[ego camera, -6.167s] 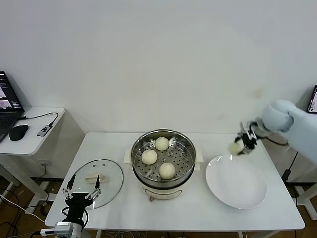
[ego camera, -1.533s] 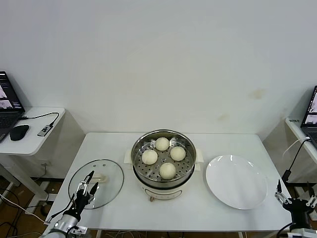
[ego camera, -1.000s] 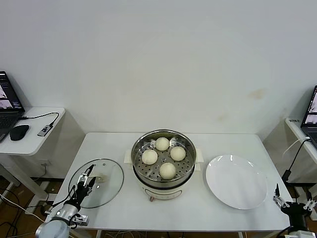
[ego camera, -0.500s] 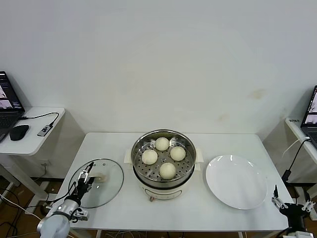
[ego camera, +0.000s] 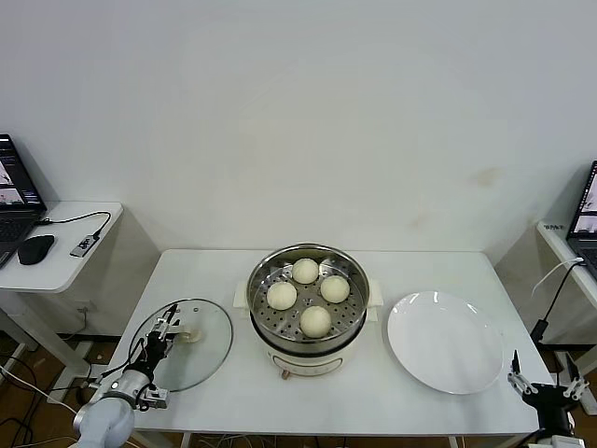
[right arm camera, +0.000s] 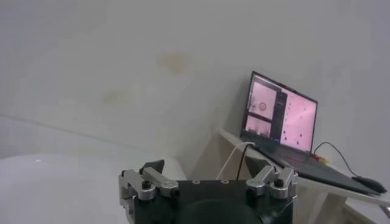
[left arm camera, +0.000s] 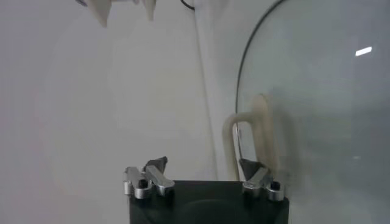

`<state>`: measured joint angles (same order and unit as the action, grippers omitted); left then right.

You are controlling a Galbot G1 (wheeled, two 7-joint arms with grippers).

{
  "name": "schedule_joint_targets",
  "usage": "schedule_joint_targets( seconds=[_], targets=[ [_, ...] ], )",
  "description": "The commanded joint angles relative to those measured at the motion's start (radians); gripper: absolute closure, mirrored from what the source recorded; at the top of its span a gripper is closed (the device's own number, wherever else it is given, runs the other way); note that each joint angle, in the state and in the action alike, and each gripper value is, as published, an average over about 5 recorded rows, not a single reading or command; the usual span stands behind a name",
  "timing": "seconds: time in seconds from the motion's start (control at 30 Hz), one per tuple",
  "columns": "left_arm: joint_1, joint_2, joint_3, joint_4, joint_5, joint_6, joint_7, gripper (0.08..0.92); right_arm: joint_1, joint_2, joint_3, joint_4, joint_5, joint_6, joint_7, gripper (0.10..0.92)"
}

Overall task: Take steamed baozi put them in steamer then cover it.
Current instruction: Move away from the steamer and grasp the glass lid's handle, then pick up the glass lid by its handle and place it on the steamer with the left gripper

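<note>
Glass cover [ego camera: 183, 343] under left tool [ego camera: 160, 336] — partly open; no readable writing.

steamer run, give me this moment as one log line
baozi: four in steamer | cover: on table, off pot | left gripper: at cover handle | right gripper: parked, open

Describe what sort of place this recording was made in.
Probably a robot lab or test room rather than a real kitchen: a bare white wall, a plain white table carrying only a steamer, a glass lid and a plate, with side desks holding laptops and cables.
</note>
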<state>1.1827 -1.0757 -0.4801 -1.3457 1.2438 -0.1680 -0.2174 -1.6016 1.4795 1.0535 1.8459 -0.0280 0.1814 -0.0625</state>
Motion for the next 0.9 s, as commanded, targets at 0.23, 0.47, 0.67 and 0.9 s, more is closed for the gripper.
schedule_joint_targets(
  seconds=[0.23,0.47,0.67,0.9],
  targets=[
    [-0.001,-0.013,-0.008,0.014,-0.035,-0.013,-0.040,0.632,0.002,0.000,-0.007,-0.003,-0.003,0.002,-0.001,0.203],
    [0.070,0.014,-0.056,-0.126,-0.090,0.006,-0.052,0.825,0.001,0.002,-0.020,0.001,-0.006,0.007,-0.003,0.203],
    [0.200,0.082,-0.156,-0.347,-0.216,0.069,0.026,0.860,-0.005,-0.004,-0.031,0.011,-0.010,0.011,-0.009,0.203],
    [0.304,0.149,-0.276,-0.606,-0.396,0.189,0.170,0.860,-0.010,-0.005,-0.058,0.013,-0.017,0.021,-0.022,0.203]
  ],
)
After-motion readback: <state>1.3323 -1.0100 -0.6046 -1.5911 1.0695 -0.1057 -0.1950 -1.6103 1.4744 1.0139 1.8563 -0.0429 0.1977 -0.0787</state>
